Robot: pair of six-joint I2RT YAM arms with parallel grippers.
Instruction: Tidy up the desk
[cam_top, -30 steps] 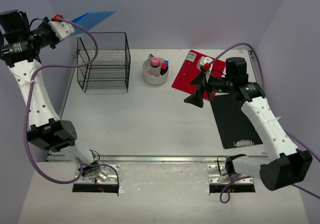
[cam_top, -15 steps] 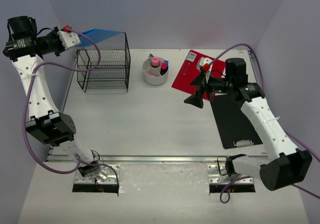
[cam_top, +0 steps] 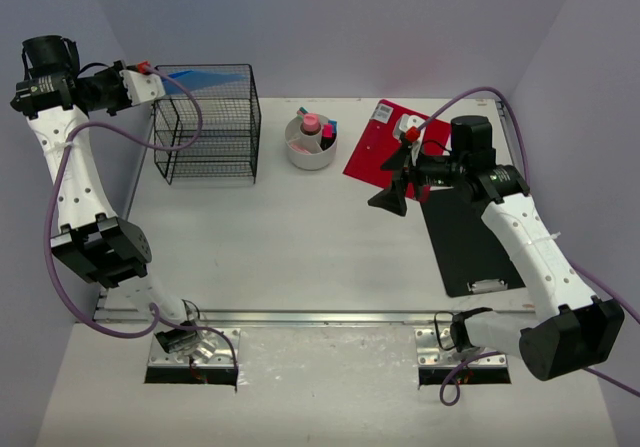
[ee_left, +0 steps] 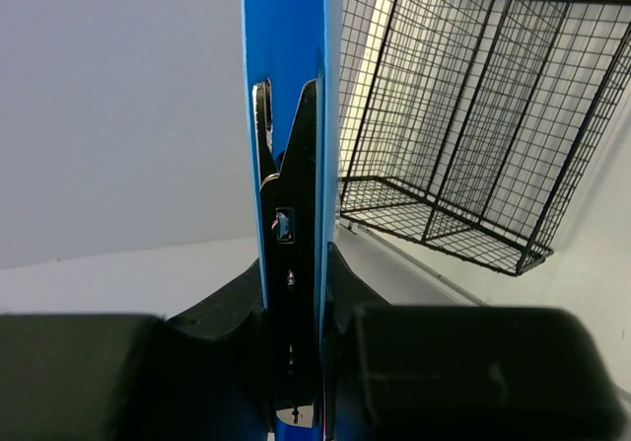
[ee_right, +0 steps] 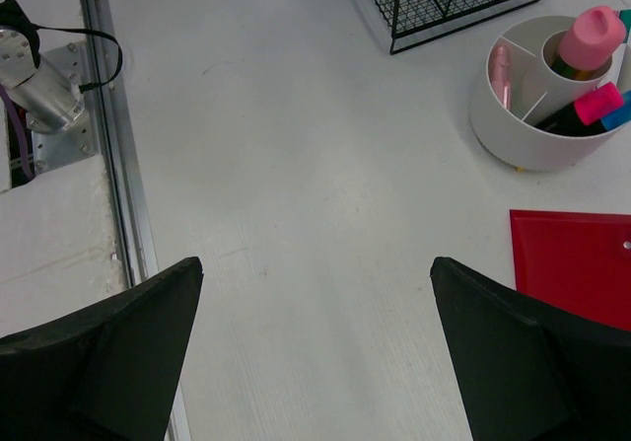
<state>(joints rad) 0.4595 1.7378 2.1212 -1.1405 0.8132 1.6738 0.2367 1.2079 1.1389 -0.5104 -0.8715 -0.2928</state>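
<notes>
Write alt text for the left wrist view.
The left hand grips a blue clipboard seen edge-on at the centre, its black clip toward the camera. A black wire rack fills the upper right.

The white-shelled left robot arm [cam_top: 72,182] and its twin, the white-shelled right robot arm [cam_top: 530,242], share one build: smooth white plastic links dotted with small dark screw holes, joined by boxy black motor housings [cam_top: 100,252]. A thin purple cable [cam_top: 52,287] trails along the left arm, and a matching purple cable [cam_top: 478,92] loops over the right. Each base sits on a silver metal mounting plate [cam_top: 205,349] with visible screws. The left two-finger gripper [cam_top: 158,79] has a white head with a small red tab [cam_top: 145,68]. The right two-finger gripper [ee_right: 315,263] carries broad matte-black triangular fingers [ee_right: 108,352] — and a tiny green light [cam_top: 437,179] glows on its black wrist.
</notes>
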